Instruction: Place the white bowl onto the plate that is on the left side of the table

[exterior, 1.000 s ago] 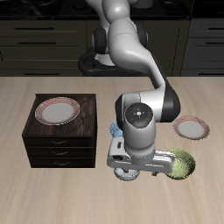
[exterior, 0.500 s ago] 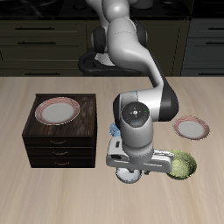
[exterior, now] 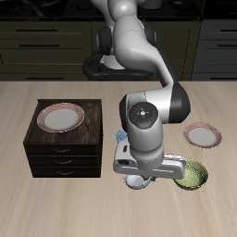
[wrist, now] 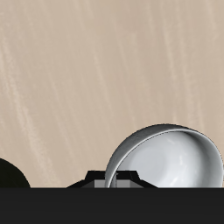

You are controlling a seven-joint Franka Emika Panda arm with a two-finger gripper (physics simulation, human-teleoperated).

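Your table (exterior: 37,199) spreads wide in light beige wood grain, and everything here is placed against the dark wooden drawer cabinet (exterior: 63,148) that sits on it. On top of that cabinet lies one pink-rimmed plate (exterior: 61,116). The arm (exterior: 148,116) rises from the table's back and bends down beside the cabinet, nearer the front edge, so its bulky wrist hides much of what sits below. Farther from the cabinet than the arm, a second pink-rimmed plate (exterior: 203,136) rests flat on the table. Nearer the front edge than that plate, the green speckled bowl (exterior: 193,173) shows past the wrist housing. A sliver of the blue patterned bowl (exterior: 122,137) peeks out between the cabinet and the arm. The white bowl (exterior: 139,180) sits directly under your gripper (exterior: 141,176), its rim and part of its inside visible in the exterior view; in the wrist view the white bowl (wrist: 169,157) looks tilted, its pale grey inside facing the camera, well apart from either plate. You cannot tell how far the jaws stand open or whether they grip the bowl's rim, because the wrist hides them.
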